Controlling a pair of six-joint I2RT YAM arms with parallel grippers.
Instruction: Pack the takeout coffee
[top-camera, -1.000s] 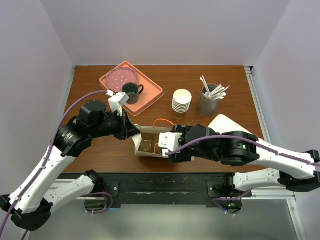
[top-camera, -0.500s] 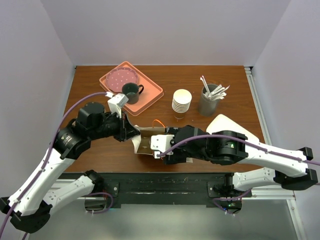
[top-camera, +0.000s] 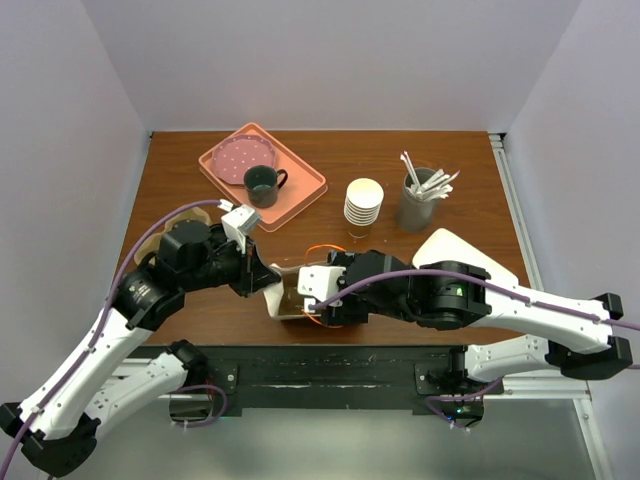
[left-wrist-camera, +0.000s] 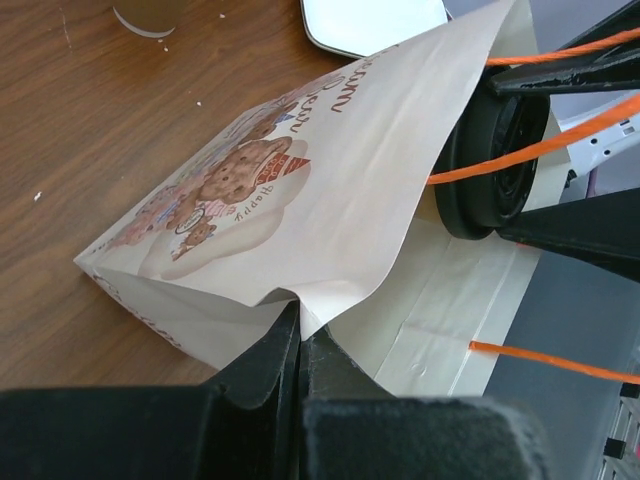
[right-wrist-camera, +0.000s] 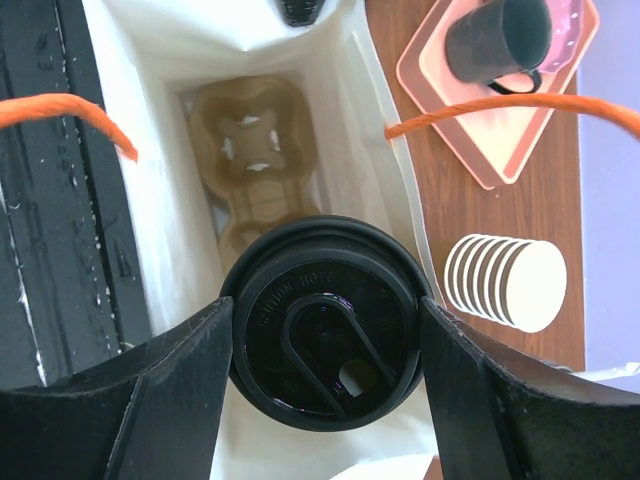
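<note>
**Lidded Coffee Gripped at Open Bag**

Noted brown table (top-camera: 450, 160) filling the overhead frame's middle. Saw white paper bag (top-camera: 285, 298) at lower centre, mouth open, left gripper (left-wrist-camera: 300, 322) pinched shut on its edge. Spotted cardboard carrier (right-wrist-camera: 255, 170) on bag floor. Found right gripper (right-wrist-camera: 325, 335) clamping takeout coffee (right-wrist-camera: 325, 320), lower centre of right wrist view, between bag walls: round black lid, small sip hole; cup body hidden.

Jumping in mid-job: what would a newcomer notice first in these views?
The right gripper holds a black-lidded takeout coffee at the mouth of the open paper bag near the table front edge, a cardboard cup carrier lying at its bottom. The left gripper pinches the bag's left rim.
</note>
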